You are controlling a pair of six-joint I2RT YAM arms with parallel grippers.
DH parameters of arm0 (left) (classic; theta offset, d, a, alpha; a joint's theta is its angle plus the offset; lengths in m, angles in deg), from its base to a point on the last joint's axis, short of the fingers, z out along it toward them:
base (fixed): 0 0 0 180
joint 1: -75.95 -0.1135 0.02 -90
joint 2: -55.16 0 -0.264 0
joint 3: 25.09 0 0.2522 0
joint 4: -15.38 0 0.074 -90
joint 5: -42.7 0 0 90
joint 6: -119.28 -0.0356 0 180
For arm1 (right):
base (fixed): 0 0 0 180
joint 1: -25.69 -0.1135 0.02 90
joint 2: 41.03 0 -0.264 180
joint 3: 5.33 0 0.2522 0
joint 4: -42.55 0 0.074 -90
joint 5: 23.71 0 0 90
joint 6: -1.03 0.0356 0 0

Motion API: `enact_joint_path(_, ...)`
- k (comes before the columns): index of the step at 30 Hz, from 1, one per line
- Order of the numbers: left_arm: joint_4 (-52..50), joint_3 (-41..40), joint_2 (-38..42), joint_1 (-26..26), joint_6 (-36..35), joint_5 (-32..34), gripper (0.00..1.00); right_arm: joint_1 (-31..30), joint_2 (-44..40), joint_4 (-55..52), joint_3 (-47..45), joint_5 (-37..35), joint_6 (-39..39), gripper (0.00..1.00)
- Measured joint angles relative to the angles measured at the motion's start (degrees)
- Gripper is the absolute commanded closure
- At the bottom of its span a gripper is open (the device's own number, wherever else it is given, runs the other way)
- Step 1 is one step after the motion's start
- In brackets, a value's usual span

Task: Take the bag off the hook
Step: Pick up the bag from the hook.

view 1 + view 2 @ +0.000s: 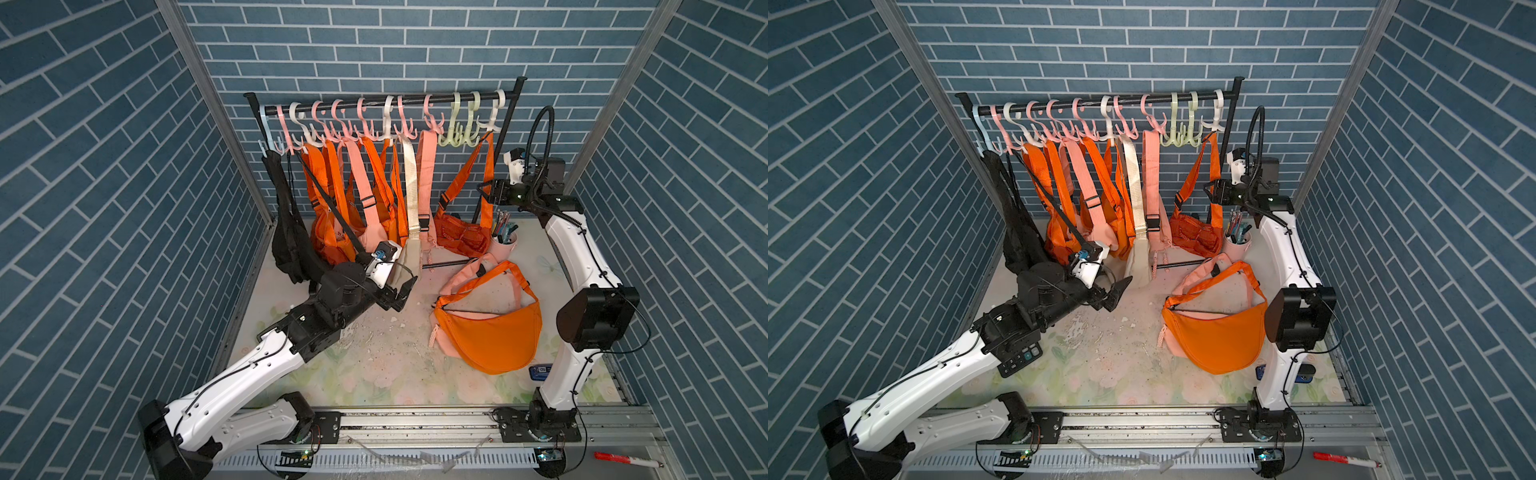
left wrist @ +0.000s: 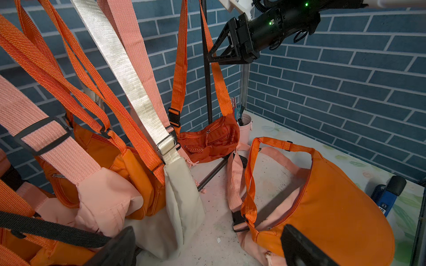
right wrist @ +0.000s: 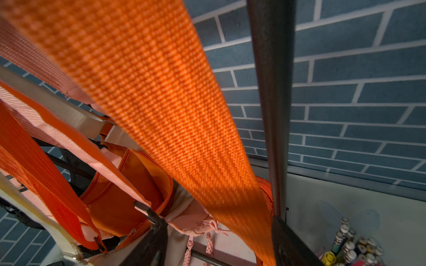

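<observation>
The orange bag is hung from the end hook at the right end of the rack. Its near-vertical strap is straddled by the nearer right gripper, jaws apart, unclamped. The left gripper is held wide.

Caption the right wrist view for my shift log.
Right end effector open around the woven orange bag strap, black metal rack post alongside.

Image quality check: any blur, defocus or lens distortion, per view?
Right wrist view: the orange strap fills the foreground and is partly soft, too close to focus; the black rack post is soft too, while the brick wall behind looks sharper. Left wrist view: sharp, with brick lines bowed by the wide lens. Both top views: evenly lit and sharp, with the side walls splaying outward.
</observation>
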Motion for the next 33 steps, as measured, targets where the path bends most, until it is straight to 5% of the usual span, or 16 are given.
enact_joint_path(7,0.0,0.0,-0.44,-0.04,0.0,-0.24,0.01,0.0,3.23,-1.01,1.29,-0.74,-0.57,0.42)
enact_joint_path(15,0.02,-0.02,-0.44,-0.04,-0.02,-0.2,0.01,0.0,3.23,-0.96,1.29,-1.6,-0.22,1.0)
enact_joint_path(33,0.52,-0.76,-0.44,-0.2,-0.28,0.52,0.01,-0.37,-5.81,1.55,-7.28,-1.31,2.64,1.0)
